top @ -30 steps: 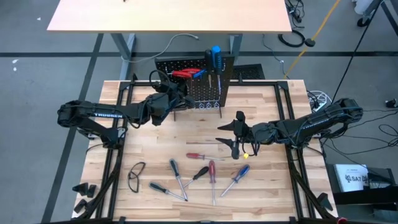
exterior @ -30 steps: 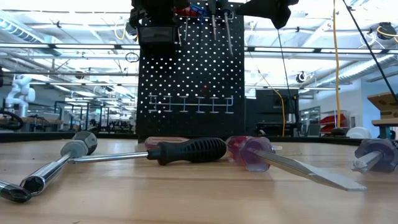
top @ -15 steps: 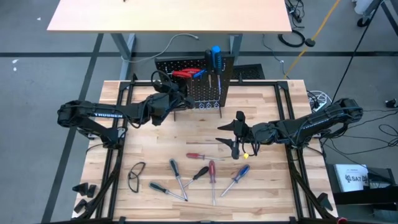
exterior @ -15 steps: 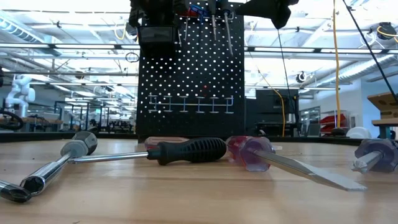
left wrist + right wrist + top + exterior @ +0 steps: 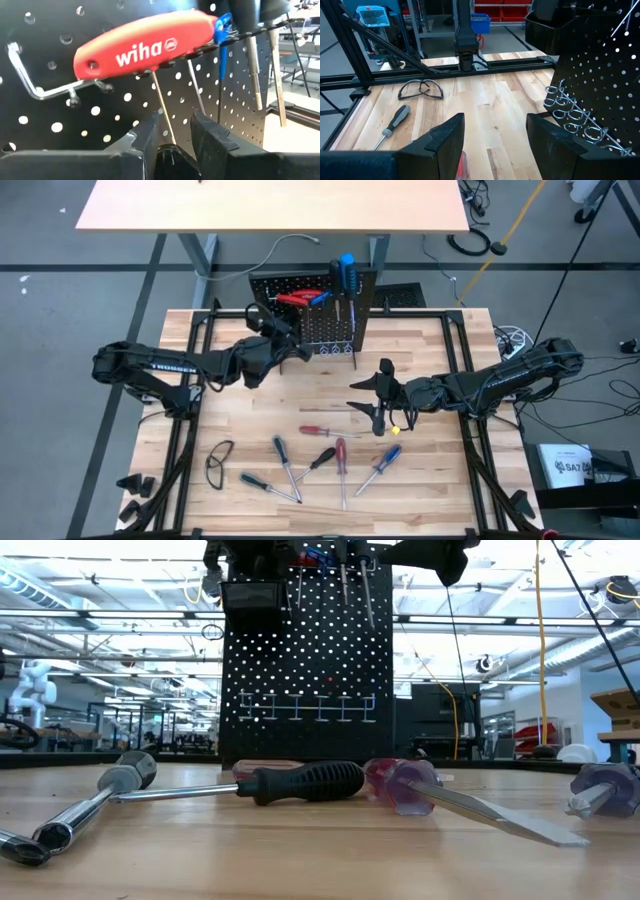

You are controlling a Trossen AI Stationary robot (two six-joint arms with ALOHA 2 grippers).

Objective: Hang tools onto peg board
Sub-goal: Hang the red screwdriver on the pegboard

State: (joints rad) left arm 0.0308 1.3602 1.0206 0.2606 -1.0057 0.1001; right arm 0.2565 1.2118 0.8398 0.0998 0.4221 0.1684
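Since the earlier high view, we note the left gripper [image 5: 272, 338] has drawn slightly back from the peg board [image 5: 318, 305]; its fingers [image 5: 210, 135] are spread a little, pinching nothing, just in front of the red Wiha hex-key set [image 5: 145, 47] hanging on a hook. We see the right gripper [image 5: 377, 400] hovering mid-table with its fingers spread wide and nothing between them. Six screwdrivers [image 5: 322, 459] lie on the table [image 5: 430, 470] nearest the front edge, with safety glasses [image 5: 218, 461] beside them.
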